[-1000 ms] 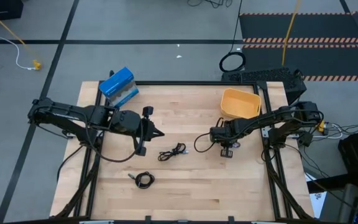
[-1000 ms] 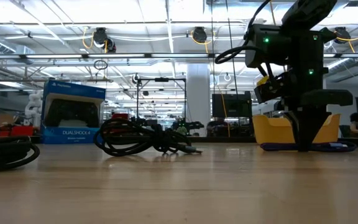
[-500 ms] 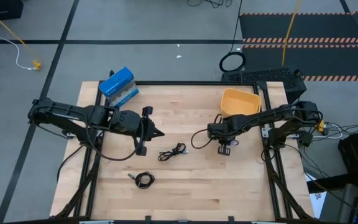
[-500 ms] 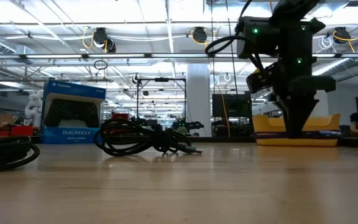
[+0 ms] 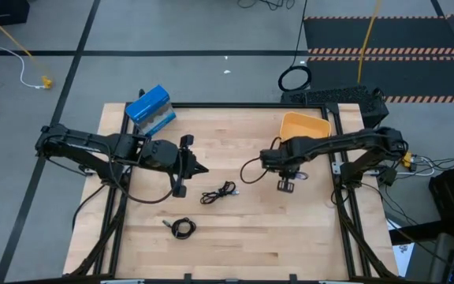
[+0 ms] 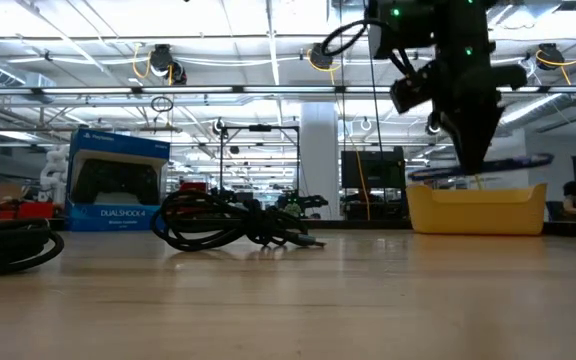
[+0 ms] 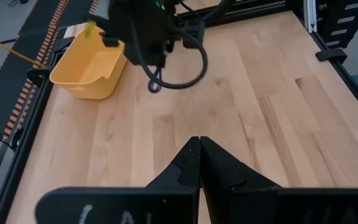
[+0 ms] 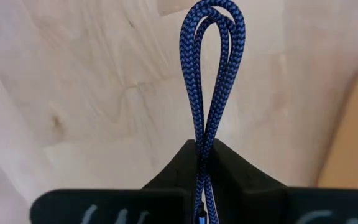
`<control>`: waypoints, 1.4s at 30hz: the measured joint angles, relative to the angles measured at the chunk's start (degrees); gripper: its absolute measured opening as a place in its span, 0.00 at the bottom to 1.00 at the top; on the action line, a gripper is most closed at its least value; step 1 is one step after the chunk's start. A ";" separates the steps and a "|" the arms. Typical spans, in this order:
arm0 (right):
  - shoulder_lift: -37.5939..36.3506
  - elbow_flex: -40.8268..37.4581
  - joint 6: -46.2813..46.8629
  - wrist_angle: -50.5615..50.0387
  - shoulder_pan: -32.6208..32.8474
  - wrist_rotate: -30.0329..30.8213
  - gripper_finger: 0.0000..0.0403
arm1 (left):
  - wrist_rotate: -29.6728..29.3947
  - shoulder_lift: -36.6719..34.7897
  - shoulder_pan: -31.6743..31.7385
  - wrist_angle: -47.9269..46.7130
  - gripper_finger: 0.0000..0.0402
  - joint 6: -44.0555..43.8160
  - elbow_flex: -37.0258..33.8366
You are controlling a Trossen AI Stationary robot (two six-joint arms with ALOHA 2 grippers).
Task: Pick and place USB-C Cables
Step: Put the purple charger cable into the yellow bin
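Observation:
My right gripper (image 5: 284, 183) hangs over the table just in front of the yellow bin (image 5: 304, 130), shut on the bluish-purple USB-C cable (image 8: 213, 62). In the low view the cable (image 6: 528, 161) shows as a flat loop at the fingertips, above the bin's rim (image 6: 473, 190). Two black USB-C cables lie in loose coils on the table, one at mid-table (image 5: 218, 192) and one nearer the front (image 5: 182, 228). My left gripper (image 5: 197, 167) is shut and empty, left of the middle cable. It also shows in the left wrist view (image 7: 199, 163). My right gripper pinches the blue cable's doubled strands (image 8: 201, 144) between its two fingers. The fingers point down from above. A narrow loop of two strands (image 8: 215, 37) sticks out past the fingertips. The cable is lifted clear of the table.
A blue DualShock box (image 5: 150, 110) stands at the table's far left corner. A large black ring (image 5: 294, 79) lies on the floor beyond the far edge. Bare wood lies between the two arms and along the front.
My right gripper has risen, still shut on the blue cable, and moved a little toward the table's left. The cable, which was low near the table surface beside the bin, now hangs clear above the bin's rim height.

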 joint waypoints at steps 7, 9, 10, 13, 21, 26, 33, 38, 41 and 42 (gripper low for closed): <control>-0.02 9.24 -0.11 -10.59 -1.83 0.16 0.04 | 0.00 0.00 0.00 0.00 0.02 0.03 0.00; -0.02 11.87 -0.11 -13.21 -2.37 0.46 0.04 | 0.00 0.00 0.00 0.00 0.02 0.03 0.00; -0.02 13.17 -0.11 -14.45 -2.52 1.09 0.04 | 0.00 0.00 0.00 0.00 0.02 0.03 0.00; -0.02 16.93 -0.04 -18.01 -2.93 3.00 0.04 | 0.00 0.00 0.00 0.02 0.02 0.03 0.00; -0.07 24.38 -0.57 -22.92 -4.09 3.09 0.04 | 0.00 0.00 0.00 0.00 0.02 0.03 0.00; -1.53 28.50 -3.11 -22.87 -5.41 2.96 0.04 | 0.00 0.00 0.00 0.01 0.02 0.03 0.00; -4.59 29.64 -4.13 -22.90 -7.72 2.95 0.04 | 0.00 0.00 0.00 0.02 0.02 0.03 0.00; -5.95 29.64 -6.33 -22.91 -9.13 2.94 0.04 | 0.00 0.00 0.00 0.01 0.02 0.03 0.00; -6.14 29.64 -6.40 -22.92 -9.85 2.93 0.04 | 0.00 0.00 0.00 0.02 0.02 0.03 0.00; -6.12 29.64 -6.40 -22.90 -9.95 2.93 0.04 | 0.00 0.00 0.00 0.01 0.02 0.03 0.00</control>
